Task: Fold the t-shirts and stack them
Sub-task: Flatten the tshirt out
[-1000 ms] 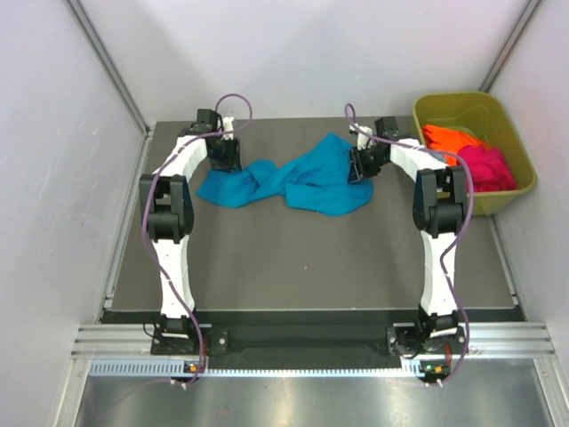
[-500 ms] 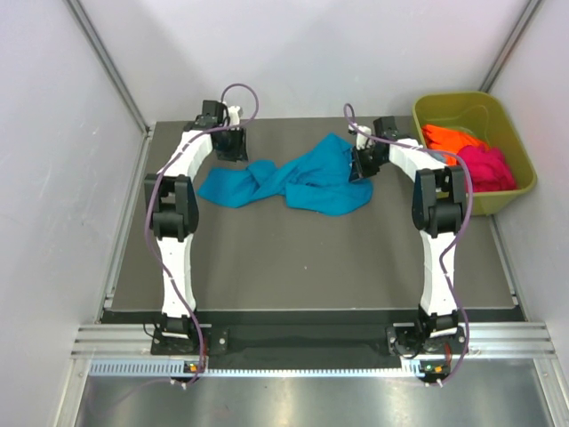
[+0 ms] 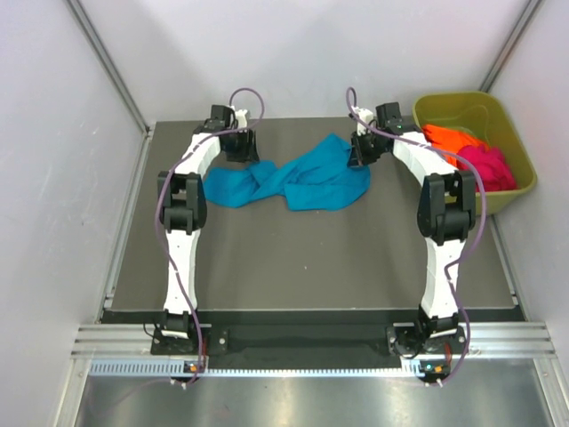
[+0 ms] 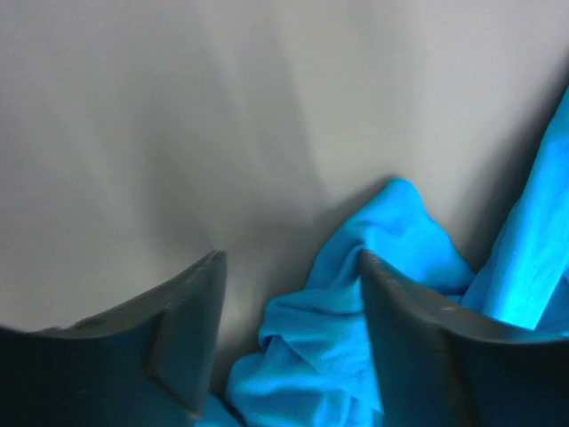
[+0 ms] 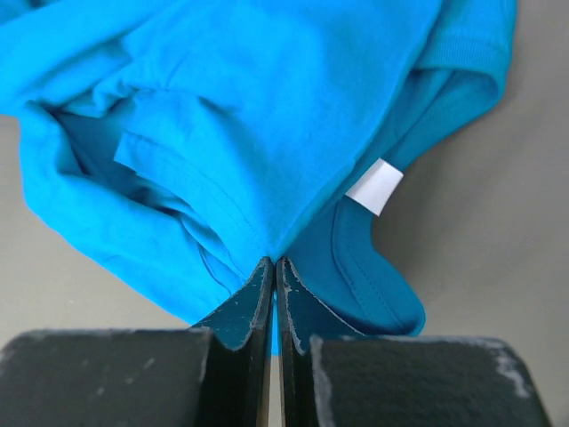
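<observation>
A teal-blue t-shirt (image 3: pixel 298 181) lies crumpled at the far middle of the dark table (image 3: pixel 302 258). My right gripper (image 3: pixel 359 151) is shut on its right edge; in the right wrist view (image 5: pixel 275 262) the jaws pinch a fold of the teal-blue t-shirt (image 5: pixel 222 133) beside the white neck label (image 5: pixel 374 187). My left gripper (image 3: pixel 242 149) is open over the shirt's left end. In the left wrist view (image 4: pixel 293 267) a bunched fold of the teal-blue t-shirt (image 4: pixel 356 338) lies between the fingers, which stand apart. An orange t-shirt (image 3: pixel 452 140) and a magenta-pink t-shirt (image 3: pixel 487 167) lie in the tub.
The olive-green plastic tub (image 3: pixel 520 147) stands at the far right corner of the table. White walls close in the back and both sides.
Both grippers have moved toward the far edge. The right one has drawn the shirt's right edge back with it. The left one has moved right, over the shirt's left end.
</observation>
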`<state>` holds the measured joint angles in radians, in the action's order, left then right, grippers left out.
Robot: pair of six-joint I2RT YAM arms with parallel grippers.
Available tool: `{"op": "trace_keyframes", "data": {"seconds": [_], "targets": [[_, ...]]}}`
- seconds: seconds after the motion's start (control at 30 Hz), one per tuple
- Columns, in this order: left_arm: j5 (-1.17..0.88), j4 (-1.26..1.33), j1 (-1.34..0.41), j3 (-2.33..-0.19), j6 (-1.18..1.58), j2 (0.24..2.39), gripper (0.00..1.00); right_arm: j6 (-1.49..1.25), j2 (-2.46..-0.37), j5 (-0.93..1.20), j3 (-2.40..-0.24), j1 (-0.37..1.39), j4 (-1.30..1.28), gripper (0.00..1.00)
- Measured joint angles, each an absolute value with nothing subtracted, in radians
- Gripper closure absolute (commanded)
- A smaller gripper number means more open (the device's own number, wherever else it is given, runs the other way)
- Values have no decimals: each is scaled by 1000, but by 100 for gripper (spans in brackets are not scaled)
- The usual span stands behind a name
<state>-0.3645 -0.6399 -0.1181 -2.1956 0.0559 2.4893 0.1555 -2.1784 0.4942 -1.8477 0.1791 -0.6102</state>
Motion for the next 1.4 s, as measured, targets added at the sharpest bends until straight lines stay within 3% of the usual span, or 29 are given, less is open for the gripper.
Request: {"op": "trace_keyframes", "data": {"seconds": [0.03,0.1,0.13,0.43,0.9,0.97,1.03,1.4], "targets": [[-365,-635,-121,-2205,58,2490,67,155,-2173,493,-1848,181,-609,100],[-372,-634,-128,-2208,59,2490,93,155,-2167,491,-1848,181,-609,100],[-375,-635,-133,-2208,59,2490,100,155,-2167,490,-1848,181,-609,100],[-362,-651,-142,-2092,58,2392,100,155,-2167,463,-1848,181,-607,100],[-324,-676,-70,-1846,61,1763,100,152,-2142,442,-1829,182,-594,100],[-338,-678,-73,-1776,57,1703,63,152,-2118,441,-1804,182,-592,100],[-363,-686,-77,-1722,68,1691,45,152,-2102,442,-1791,183,-593,100],[-458,-700,-79,-1948,113,2205,39,152,-2093,442,-1786,183,-591,100]]}}
